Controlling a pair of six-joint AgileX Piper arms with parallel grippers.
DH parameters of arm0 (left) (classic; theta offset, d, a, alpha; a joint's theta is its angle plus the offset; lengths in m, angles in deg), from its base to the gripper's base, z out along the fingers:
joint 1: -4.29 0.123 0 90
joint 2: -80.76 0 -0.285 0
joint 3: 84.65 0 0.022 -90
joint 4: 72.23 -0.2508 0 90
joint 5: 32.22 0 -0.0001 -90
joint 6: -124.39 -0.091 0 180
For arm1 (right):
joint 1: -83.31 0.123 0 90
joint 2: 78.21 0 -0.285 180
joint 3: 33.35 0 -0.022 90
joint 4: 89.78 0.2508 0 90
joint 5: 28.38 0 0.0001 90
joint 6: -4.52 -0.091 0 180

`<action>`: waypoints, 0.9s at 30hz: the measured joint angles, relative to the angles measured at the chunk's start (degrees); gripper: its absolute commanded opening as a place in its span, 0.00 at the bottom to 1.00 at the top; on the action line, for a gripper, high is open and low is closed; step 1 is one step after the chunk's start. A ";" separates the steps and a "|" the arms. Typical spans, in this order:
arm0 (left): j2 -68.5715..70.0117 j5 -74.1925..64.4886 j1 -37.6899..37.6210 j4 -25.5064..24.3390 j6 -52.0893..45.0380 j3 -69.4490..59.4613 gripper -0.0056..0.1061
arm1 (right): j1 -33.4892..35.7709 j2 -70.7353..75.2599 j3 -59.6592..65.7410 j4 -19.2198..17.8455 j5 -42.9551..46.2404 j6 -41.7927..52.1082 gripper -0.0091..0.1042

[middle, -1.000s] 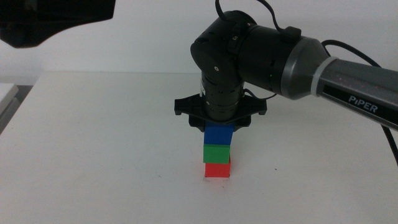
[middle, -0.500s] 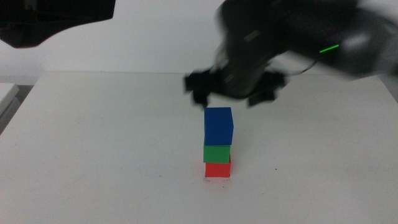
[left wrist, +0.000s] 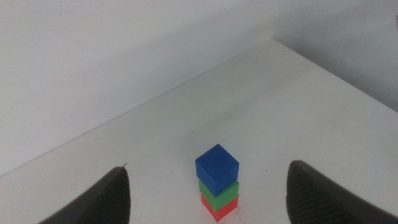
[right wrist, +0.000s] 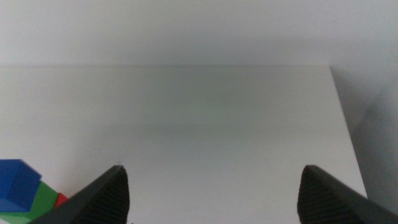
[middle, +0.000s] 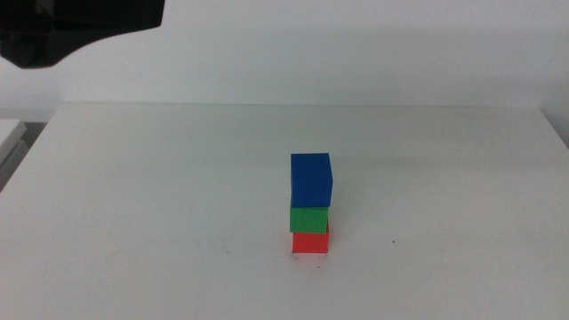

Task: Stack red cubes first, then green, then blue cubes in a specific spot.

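In the middle view a matte deep-blue cube (middle: 311,180) sat on a mid-green cube (middle: 309,219) atop a bright-red cube (middle: 310,242), near the white table's (middle: 142,196) middle; in the left wrist view the left gripper (left wrist: 208,193) hung apart, jaws spread; in the right wrist view the right gripper (right wrist: 214,196) stood clear, jaws spread.

A plain white tabletop (middle: 178,196) runs back to a pale, bare wall (middle: 356,53). The light is soft and even, with faint shadows.
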 measured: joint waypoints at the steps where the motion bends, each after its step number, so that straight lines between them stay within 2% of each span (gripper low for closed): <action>1: 0.00 0.00 0.00 0.00 0.00 0.00 0.78 | -2.02 1.29 1.16 3.04 0.70 2.94 0.90; 3: 0.00 0.00 0.00 0.00 0.00 0.00 0.78 | -4.42 2.30 2.30 6.88 0.84 6.33 0.90; 5: 0.00 0.00 0.00 0.00 0.00 0.00 0.78 | -5.22 2.42 2.73 8.44 0.97 7.86 0.90; 17: 0.58 2.75 0.68 0.54 0.00 -2.24 0.78 | -5.34 2.42 2.73 9.38 1.47 8.99 0.90; 21: 4.08 10.44 6.02 0.79 0.00 -9.42 0.78 | -5.34 2.42 2.73 9.52 1.47 8.99 0.90; 27: 12.31 18.15 20.31 1.36 0.00 -22.76 0.78 | -5.34 2.42 2.73 9.77 1.58 8.99 0.90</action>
